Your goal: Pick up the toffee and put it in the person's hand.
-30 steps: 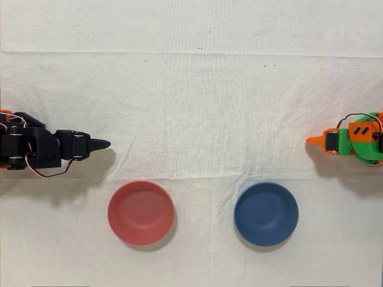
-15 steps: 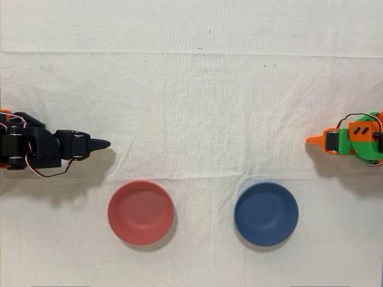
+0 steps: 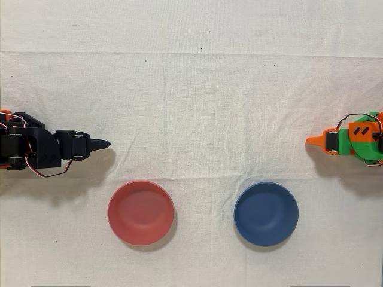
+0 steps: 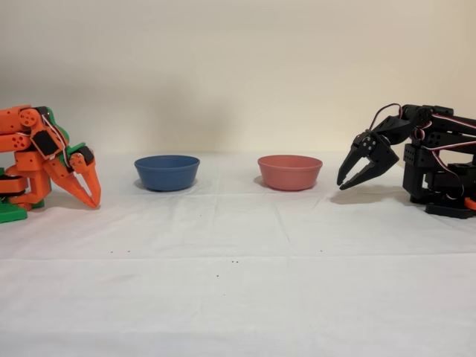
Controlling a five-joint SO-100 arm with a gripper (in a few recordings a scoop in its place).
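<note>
Where the toffee lay could not be told from either view. The black two-finger gripper (image 3: 105, 144) was found at the left edge of the overhead view, about mid-height, its pointed tip directed toward the centre of the frame. In the fixed view the same gripper (image 4: 342, 185) stood at the right of the frame, angled down and to the left, hanging just above the table surface; its fingers were drawn together at the tips, clenched on nothing. The black arm (image 4: 439, 163) behind it was folded low over its base, with thin wires looping along the joints. A shallow round salmon-red bowl (image 3: 140, 212) sat at the lower left of the overhead view, near the gripper but apart from it; in the fixed view this bowl (image 4: 290, 172) stood just left of the gripper, upright. A round dark-blue bowl (image 3: 266, 213) of like shape sat at the lower right of the overhead view, well apart from the red one, and at centre-left in the fixed view (image 4: 166, 172). Both rested on a creased off-white cloth (image 3: 191, 107) covering the table. The idle orange arm (image 3: 350, 142) occupied the right edge of the overhead view.
</note>
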